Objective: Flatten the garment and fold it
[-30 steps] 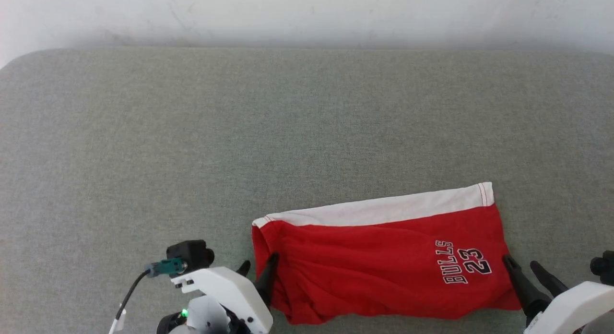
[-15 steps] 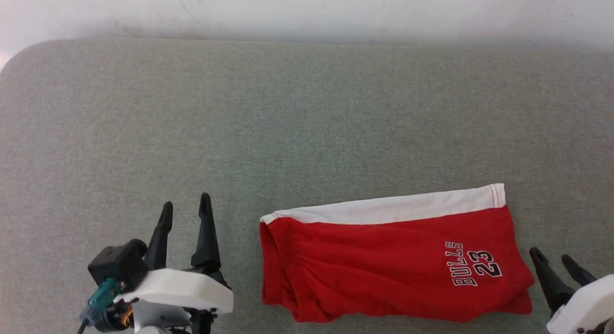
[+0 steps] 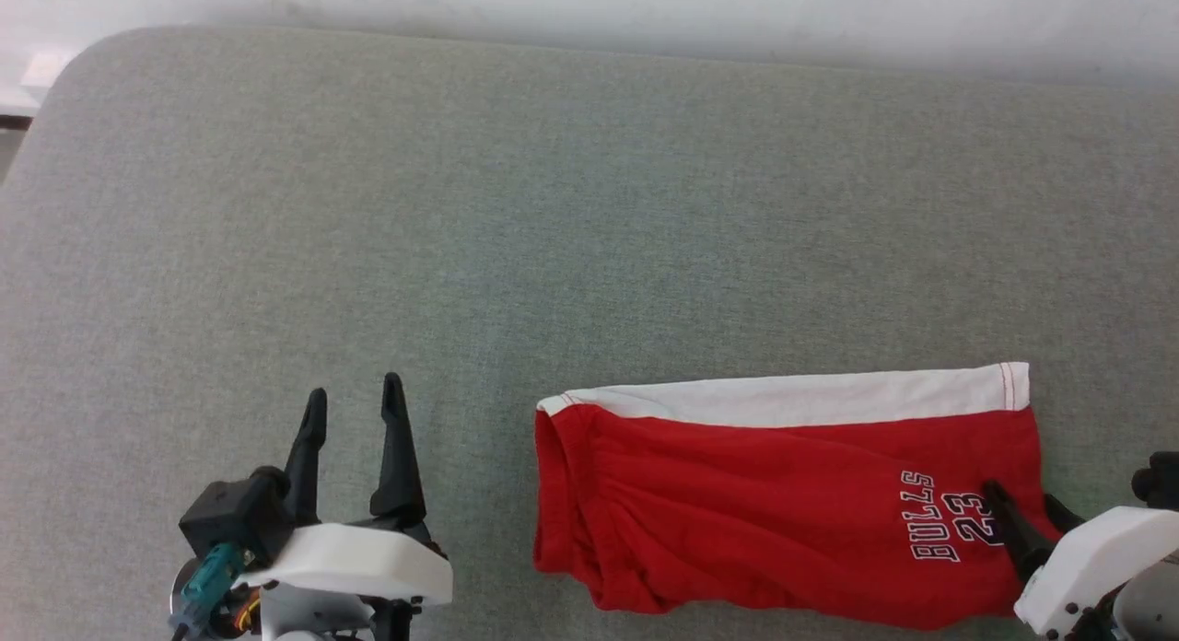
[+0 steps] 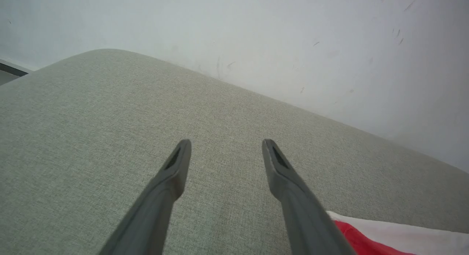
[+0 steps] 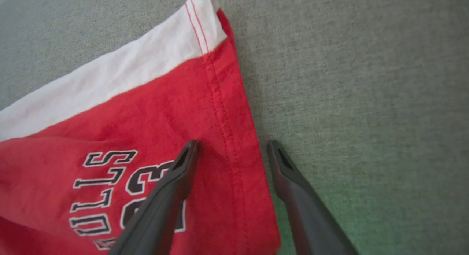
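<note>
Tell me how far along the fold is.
Done: shorts lie flat, apparently folded leg over leg. In hand: open right pincer straddles the hem beside the 23; left pincer open, clear of the cloth. Left: probably a crosswise fold.

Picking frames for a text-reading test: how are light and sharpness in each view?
Head view: even soft light, garment print legible, partly covered by the right gripper. Right wrist view: stitching and print sharp, finger bases blurred, green cast on the cushion beside them. Left wrist view: left gripper blurs toward the bottom edge.
</note>
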